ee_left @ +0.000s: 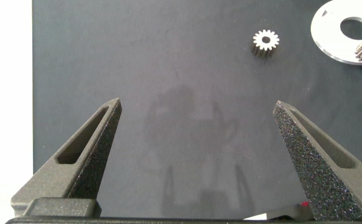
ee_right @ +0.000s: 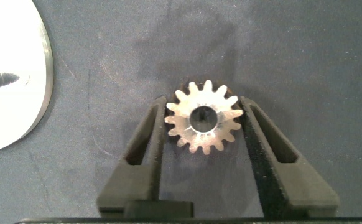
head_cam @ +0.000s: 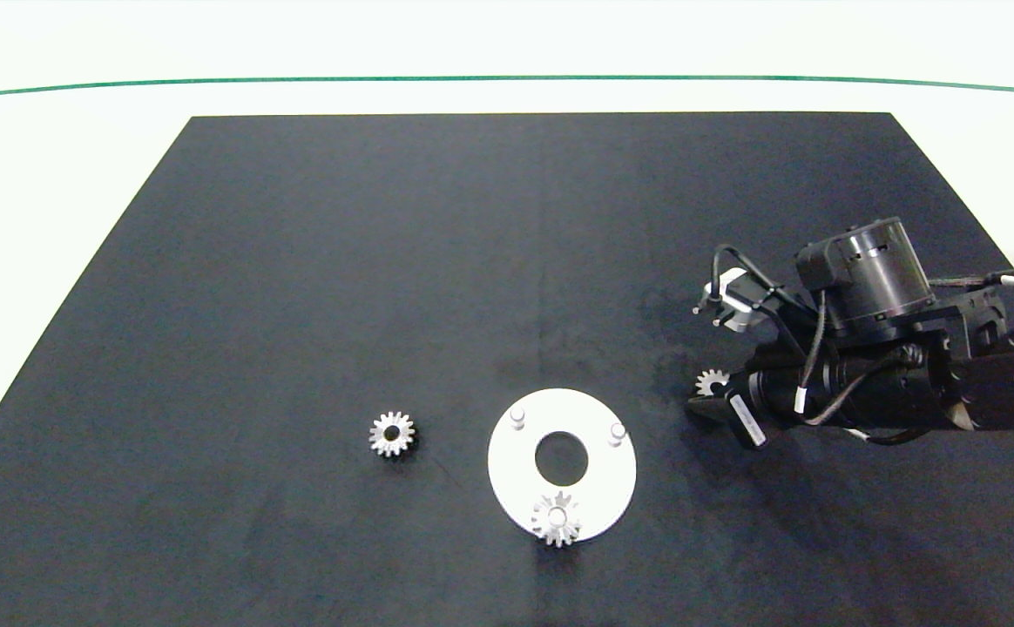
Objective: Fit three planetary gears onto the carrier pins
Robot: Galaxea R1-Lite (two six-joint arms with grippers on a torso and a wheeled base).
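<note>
- Right hand point(ee_right: 204, 121), two grey fingers on a dark arm coming in from the right side of the table, sits low over the black mat to the right of the white disc, and its fingers are closed against both sides of a small silver metal spur gear point(ee_right: 204, 124).
- That gripped gear point(head_cam: 712, 381) peeks out at the tip of the right arm in the head view, well apart from the flat white ring-shaped disc point(head_cam: 598, 475); whether it is touching the mat or lifted off it cannot be told.
- Left hand point(ee_left: 196, 124) hangs over bare mat with its fingers spread wide and nothing between them; its arm does not show in the head view.
- A second small silver spur gear point(head_cam: 556, 519) is seated on the disc at its near edge, at the spot of one carrier pin, with a pale centre showing through its hole.
- Two short whitish round carrier pins stand bare on the far half of the disc, one on the left point(head_cam: 517, 416) and one on the right point(head_cam: 617, 431).
- A third silver spur gear point(head_cam: 392, 433) lies flat on the black mat point(head_cam: 385, 261) to the left of the disc, near it but not touching.
- Around the mat, the white table point(head_cam: 80, 174) shows, with a thin green line point(head_cam: 507, 78) running across its far side.
</note>
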